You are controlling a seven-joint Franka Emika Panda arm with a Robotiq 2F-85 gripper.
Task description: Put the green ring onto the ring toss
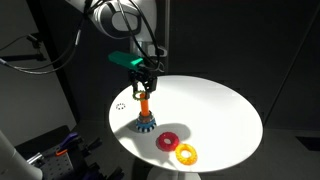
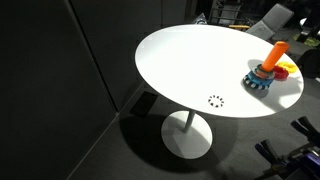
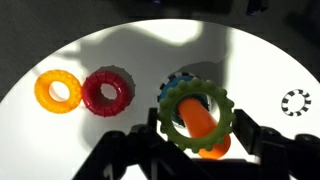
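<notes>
In the wrist view my gripper (image 3: 197, 128) is shut on the green ring (image 3: 168, 118), with one finger on each side of it. The ring is held level just above the ring toss. The orange peg (image 3: 205, 125) shows through the ring's hole, and the blue scalloped base (image 3: 180, 80) peeks out behind it. In an exterior view the gripper (image 1: 143, 80) hangs right over the ring toss (image 1: 146, 115) near the round table's edge. The ring toss also shows in an exterior view (image 2: 268, 68), where the gripper shows partly at the right edge.
A red ring (image 3: 95, 100) and an orange-yellow ring (image 3: 40, 92) lie flat on the white round table (image 1: 215, 110) beside the base; both also show in an exterior view (image 1: 168, 140) (image 1: 186, 153). A small dotted black circle (image 3: 296, 102) marks the tabletop. The surroundings are dark.
</notes>
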